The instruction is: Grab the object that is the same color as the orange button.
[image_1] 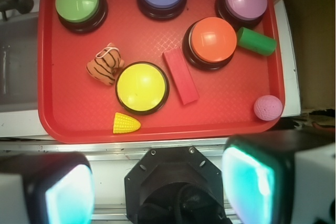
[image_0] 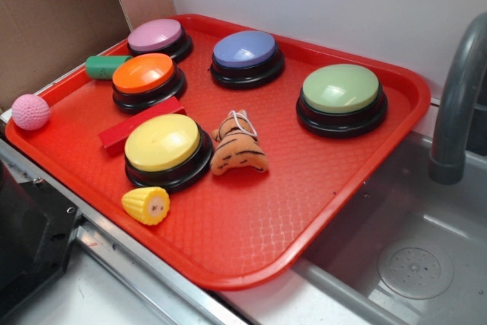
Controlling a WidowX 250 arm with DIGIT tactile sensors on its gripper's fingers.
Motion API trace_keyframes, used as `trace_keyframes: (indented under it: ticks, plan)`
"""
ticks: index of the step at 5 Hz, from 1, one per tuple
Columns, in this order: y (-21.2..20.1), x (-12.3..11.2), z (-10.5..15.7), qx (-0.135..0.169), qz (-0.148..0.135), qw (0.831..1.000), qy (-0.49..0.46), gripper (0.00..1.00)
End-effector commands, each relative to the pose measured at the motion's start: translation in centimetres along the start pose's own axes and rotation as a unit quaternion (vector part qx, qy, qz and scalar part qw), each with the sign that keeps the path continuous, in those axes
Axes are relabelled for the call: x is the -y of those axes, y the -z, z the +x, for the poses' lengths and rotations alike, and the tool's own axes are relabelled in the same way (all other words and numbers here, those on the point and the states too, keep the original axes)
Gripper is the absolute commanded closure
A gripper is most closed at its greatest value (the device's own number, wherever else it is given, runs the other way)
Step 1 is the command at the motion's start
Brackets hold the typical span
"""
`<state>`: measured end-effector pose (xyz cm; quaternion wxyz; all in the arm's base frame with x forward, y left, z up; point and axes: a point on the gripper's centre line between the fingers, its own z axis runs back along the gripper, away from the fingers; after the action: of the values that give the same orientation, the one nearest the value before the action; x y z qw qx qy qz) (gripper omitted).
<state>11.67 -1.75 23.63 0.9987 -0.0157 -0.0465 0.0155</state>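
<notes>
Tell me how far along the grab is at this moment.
Nothing looks done yet. The orange plush toy lies untouched on the red tray, beside the yellow button; the orange button sits farther back. In the wrist view the gripper is open, off the tray's edge, holding nothing. Approach, descent and closing on the toy all remain.

Bright, even light; soft shadows; near fingers [image_1: 247, 182] blurred.

The orange striped plush toy [image_0: 238, 146] [image_1: 104, 65] (white loop on top) lies apart from the glossy orange button [image_0: 144, 75] [image_1: 212, 40].
</notes>
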Motion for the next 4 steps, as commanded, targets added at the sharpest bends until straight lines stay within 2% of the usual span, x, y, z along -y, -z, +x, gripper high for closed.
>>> trace_keyframes:
  ticks: [1, 2, 4]
  plan:
    - [0.0, 0.0, 0.0, 0.0, 0.0, 1.0, 0.0, 0.0]
    - [1.5, 2.2, 1.7, 0.016, 0.022, 0.998, 0.065, 0.0]
    - [5.0, 5.8, 3.5, 0.022, 0.029, 0.987, 0.159, 0.0]
